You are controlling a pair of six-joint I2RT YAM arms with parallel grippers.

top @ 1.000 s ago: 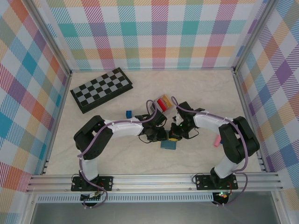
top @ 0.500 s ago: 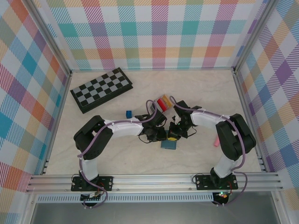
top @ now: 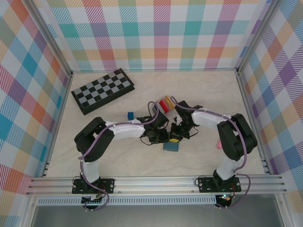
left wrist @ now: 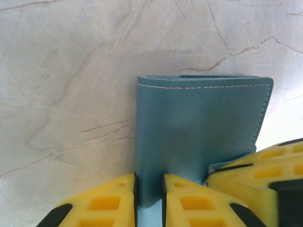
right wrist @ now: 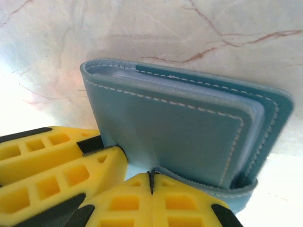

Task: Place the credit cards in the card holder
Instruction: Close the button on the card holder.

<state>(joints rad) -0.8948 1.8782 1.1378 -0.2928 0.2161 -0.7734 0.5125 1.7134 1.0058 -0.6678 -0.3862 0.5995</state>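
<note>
Wallet [left wrist: 199,127] edge pinched by left claw [left wrist: 149,189]; right wrist view reveals its inner layers, right claw [right wrist: 150,182] closed.

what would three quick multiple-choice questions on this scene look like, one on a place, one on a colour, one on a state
1. In the top view, the chessboard lies:
A) far left
B) near right
C) between the arm bases

2. The wallet is:
A) red
B) blue-teal
C) white

3. The left hand is:
A) wide open over the blue cube
B) closed on the wallet's edge
C) gripping a pink card

Answers:
1 A, the board sits toward the far-left corner in the overhead picture.
2 B, both wrist views show blue-teal stitched material.
3 B, the left wrist view shows its yellow fingers pinching the wallet's edge between them.
</note>
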